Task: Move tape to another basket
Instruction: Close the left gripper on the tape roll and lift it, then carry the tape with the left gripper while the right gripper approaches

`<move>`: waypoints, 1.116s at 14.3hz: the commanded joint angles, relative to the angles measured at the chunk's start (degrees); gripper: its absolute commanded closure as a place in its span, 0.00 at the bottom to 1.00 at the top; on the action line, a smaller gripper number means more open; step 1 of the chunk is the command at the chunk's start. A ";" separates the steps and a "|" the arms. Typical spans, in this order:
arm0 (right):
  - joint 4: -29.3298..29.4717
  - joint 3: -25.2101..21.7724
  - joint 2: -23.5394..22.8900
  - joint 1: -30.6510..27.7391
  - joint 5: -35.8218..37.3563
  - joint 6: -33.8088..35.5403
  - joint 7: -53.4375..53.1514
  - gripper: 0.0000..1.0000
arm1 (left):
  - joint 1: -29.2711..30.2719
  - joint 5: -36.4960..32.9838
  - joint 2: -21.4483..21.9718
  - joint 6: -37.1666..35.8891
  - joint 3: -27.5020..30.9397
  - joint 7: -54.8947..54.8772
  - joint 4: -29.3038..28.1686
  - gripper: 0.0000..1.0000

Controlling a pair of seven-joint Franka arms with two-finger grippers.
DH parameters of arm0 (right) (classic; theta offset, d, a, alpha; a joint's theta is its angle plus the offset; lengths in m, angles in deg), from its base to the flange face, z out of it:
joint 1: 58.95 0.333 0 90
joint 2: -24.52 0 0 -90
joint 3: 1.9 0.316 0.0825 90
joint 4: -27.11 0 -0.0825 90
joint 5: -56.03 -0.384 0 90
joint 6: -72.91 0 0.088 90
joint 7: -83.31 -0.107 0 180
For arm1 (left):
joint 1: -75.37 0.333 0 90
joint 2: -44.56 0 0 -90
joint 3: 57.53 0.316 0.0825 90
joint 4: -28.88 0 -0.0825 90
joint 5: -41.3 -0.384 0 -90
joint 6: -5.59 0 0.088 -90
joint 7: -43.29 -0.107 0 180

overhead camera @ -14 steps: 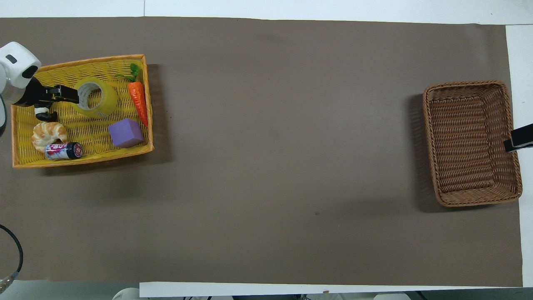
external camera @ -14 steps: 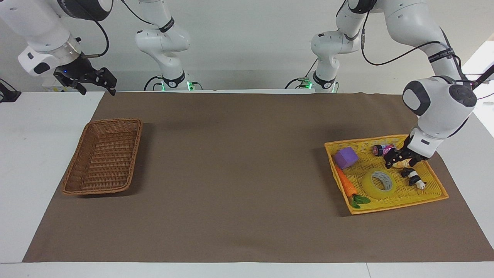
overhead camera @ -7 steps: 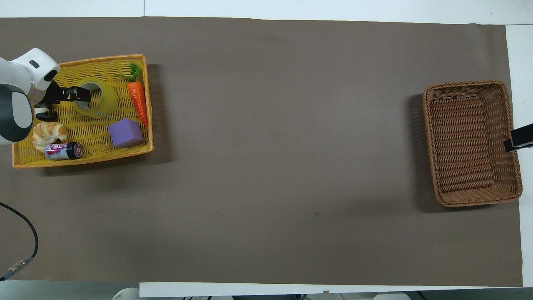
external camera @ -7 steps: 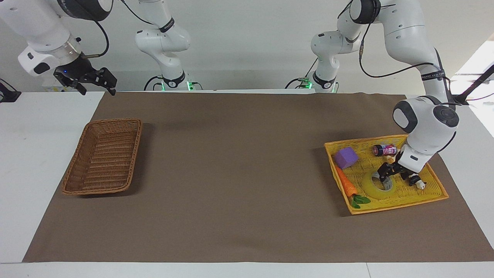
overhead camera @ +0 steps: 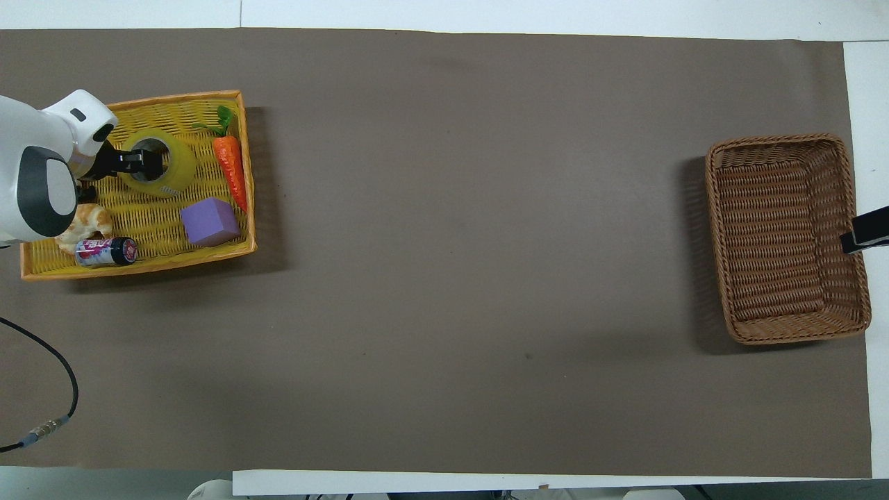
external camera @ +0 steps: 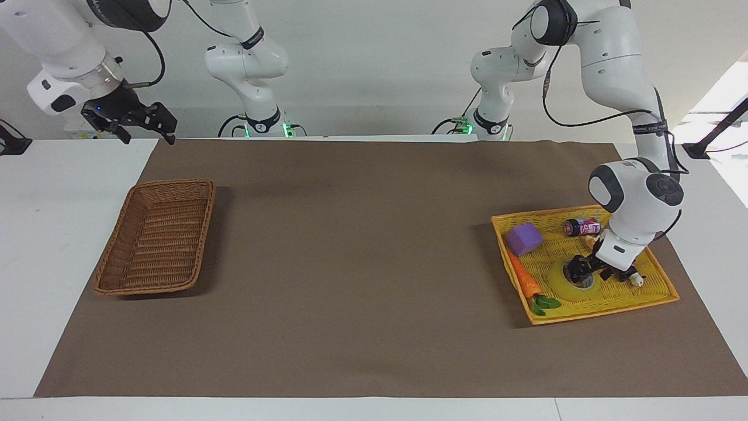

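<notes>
The tape point(external camera: 561, 288), a yellow roll with a grey core, lies flat in the flat yellow basket point(external camera: 584, 316) at the left arm's end of the table. My left gripper point(external camera: 577, 273) is down on the roll, open, with a finger in the core and the roll's wall between its fingers. In the overhead view it point(overhead camera: 147, 161) covers the tape's point(overhead camera: 178, 173) core. The brown wicker basket point(external camera: 201, 234) stands empty at the right arm's end, and also shows in the overhead view point(overhead camera: 719, 229). My right gripper point(external camera: 146, 126) waits, open, up over the table's edge beside that basket.
The yellow basket point(overhead camera: 139, 267) also holds a toy carrot point(overhead camera: 233, 163), a purple block point(overhead camera: 208, 221), a small can point(overhead camera: 105, 251), a bread roll point(overhead camera: 87, 219) and a small black-and-white toy point(external camera: 631, 276). Brown cloth point(external camera: 350, 263) covers the table between the baskets.
My left gripper has come down and moved a little across onto the tape's core. The right arm has not moved.
</notes>
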 commanded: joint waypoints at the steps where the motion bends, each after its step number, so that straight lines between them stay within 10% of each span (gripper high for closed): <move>1: -1.69 0.14 1.37 -0.39 -0.91 -1.10 0.91 0.00 | 0.45 -0.44 0.78 1.74 -0.25 -0.75 -2.74 0.51; 3: -1.69 0.14 1.37 -0.39 -0.91 -1.10 0.91 0.00 | 0.19 -0.35 0.95 0.51 -0.33 -0.66 -2.57 1.00; 10: -1.69 0.14 1.37 -0.39 -0.91 -1.10 0.91 0.00 | -2.34 6.20 1.91 -21.61 -0.77 0.04 15.24 1.00; 16: -1.69 0.14 1.37 -0.39 -0.91 -1.10 0.91 0.00 | -21.38 14.57 7.72 -25.69 -1.21 27.06 16.94 0.91</move>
